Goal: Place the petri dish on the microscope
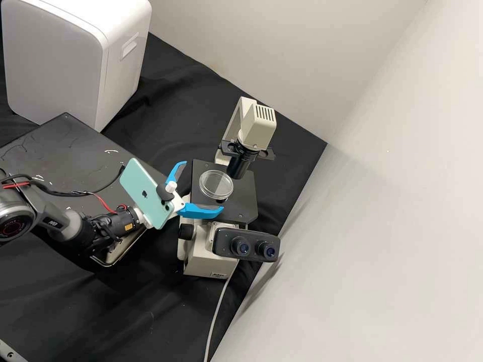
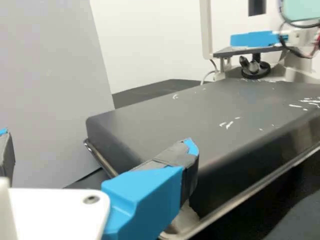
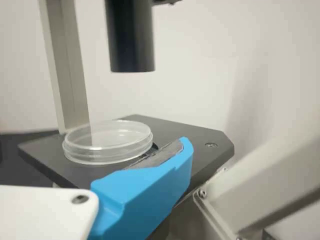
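The clear petri dish (image 1: 216, 184) lies flat on the black stage (image 1: 244, 203) of the beige microscope (image 1: 211, 256), under its dark condenser tube (image 1: 239, 163). My right gripper (image 1: 202, 186) is open just left of the dish, one blue finger on either side of the stage's near edge, touching nothing. In the right wrist view the dish (image 3: 107, 140) rests on the stage (image 3: 200, 145) just beyond my blue finger (image 3: 150, 182). My left gripper (image 2: 95, 140) is open with nothing held, low over a corner of the dark tray (image 2: 210, 135).
A white box-shaped appliance (image 1: 70, 55) stands at the back left. The dark tray (image 1: 60, 151) lies left of the microscope. A mint phone (image 1: 146, 193) sits on the right arm's wrist. A grey cable (image 1: 216, 311) runs forward from the microscope. A white wall (image 1: 392, 201) closes the right side.
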